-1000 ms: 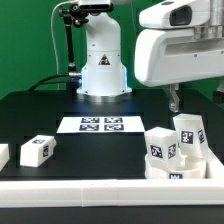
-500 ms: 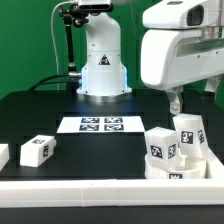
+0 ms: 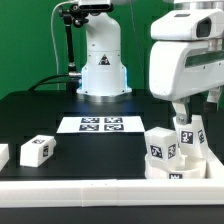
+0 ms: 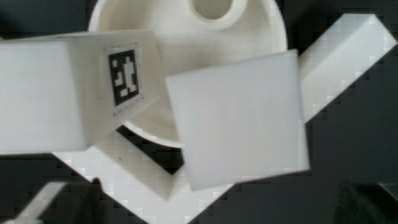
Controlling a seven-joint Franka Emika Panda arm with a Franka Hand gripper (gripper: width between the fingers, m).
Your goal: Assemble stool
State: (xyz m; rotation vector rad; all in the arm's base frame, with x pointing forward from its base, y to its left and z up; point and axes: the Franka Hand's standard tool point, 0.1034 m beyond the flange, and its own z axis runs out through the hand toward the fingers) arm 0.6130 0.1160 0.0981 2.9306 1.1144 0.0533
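The stool's round white seat [image 3: 176, 169] lies at the exterior view's right, against the front rail. Two short white legs stand on it, one [image 3: 160, 145] to the left and a taller-looking one [image 3: 189, 134] to the right, both with black-and-white tags. My gripper [image 3: 194, 110] hangs open just above the right leg and holds nothing. In the wrist view the seat [image 4: 187, 35] fills the background, with a tagged leg [image 4: 63, 95] and a second leg [image 4: 240, 120] close in front of it. A loose leg [image 3: 36, 150] lies far left, and another [image 3: 2, 155] is cut off by the frame edge.
The marker board [image 3: 100, 124] lies in the middle of the black table, in front of the robot base [image 3: 103, 62]. A white border rail [image 3: 90, 195] runs along the front, and its corner [image 4: 143, 178] shows under the seat in the wrist view.
My gripper has come down toward the legs standing on the seat. Jaws stay open. The parts have not moved.
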